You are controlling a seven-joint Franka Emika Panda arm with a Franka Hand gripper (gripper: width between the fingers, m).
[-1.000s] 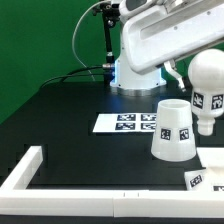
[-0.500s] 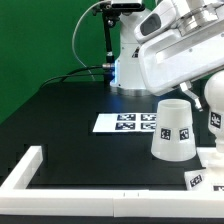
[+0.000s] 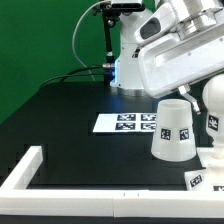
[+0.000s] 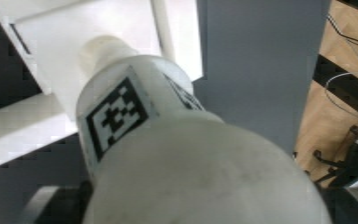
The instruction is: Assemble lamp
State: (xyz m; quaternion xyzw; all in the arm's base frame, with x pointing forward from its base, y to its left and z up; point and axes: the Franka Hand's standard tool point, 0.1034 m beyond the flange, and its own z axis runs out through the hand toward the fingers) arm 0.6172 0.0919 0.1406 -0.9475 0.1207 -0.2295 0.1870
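The white rounded bulb (image 4: 176, 140) fills the wrist view, its square tag (image 4: 119, 110) facing the camera and its narrow stem (image 4: 108, 50) pointing away toward a white part below. My gripper (image 4: 194, 205) is shut on the bulb's round body; only dark finger edges show beside it. In the exterior view the bulb (image 3: 214, 108) hangs at the right edge, partly cut off. The tapered shade (image 3: 173, 130) stands upright to its left on the exterior view's side. A corner of the blocky base (image 3: 200, 180) shows at the lower right.
The marker board (image 3: 128, 123) lies flat on the black table behind the shade. A long white rail (image 3: 30, 168) runs along the front and left edges. The robot's pedestal (image 3: 125, 70) stands at the back, before a green wall.
The arm has swung forward and down and now sits just above the bulb. The bulb has shifted slightly toward the exterior view's right and lower. The shade and base have not moved.
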